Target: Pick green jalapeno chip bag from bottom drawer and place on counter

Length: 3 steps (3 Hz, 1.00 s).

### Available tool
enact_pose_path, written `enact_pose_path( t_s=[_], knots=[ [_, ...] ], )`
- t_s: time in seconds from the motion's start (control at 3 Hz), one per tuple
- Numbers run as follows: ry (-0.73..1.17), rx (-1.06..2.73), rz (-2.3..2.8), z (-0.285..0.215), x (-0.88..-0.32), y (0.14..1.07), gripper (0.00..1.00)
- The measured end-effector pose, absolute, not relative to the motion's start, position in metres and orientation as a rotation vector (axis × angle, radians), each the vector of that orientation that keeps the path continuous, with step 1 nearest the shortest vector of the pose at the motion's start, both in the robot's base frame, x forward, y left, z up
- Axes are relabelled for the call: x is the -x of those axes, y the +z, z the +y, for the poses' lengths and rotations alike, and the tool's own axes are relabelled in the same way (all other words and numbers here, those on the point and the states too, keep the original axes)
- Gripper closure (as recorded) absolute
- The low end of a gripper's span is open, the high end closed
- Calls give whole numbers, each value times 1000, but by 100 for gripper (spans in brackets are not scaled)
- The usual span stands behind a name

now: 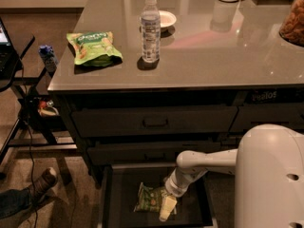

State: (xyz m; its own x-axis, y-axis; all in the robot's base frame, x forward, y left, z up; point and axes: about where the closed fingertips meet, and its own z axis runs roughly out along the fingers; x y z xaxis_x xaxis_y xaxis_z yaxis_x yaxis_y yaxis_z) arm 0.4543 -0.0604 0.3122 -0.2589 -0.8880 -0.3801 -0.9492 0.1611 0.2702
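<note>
While the gripper (pixel 167 208) sits low inside the bottom drawer (pixel 118 208), the green jalapeno chip bag (pixel 148 198) lies on the drawer floor just left of the jaws, its right edge meeting them. Whether the gripper is clenched or released cannot be told; the counter (pixel 213 51) is well above the jaws.

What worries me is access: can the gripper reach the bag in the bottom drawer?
Likely yes: the bottom drawer is open, the bag lies uncovered, the gripper at its edge.
</note>
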Motion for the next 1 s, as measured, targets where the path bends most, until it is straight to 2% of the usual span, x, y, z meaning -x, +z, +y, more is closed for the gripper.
enact_pose_path(
  t_s=[1.0],
  knots=[
    [683, 1826, 2328, -55, -461, 238, 0]
  ],
)
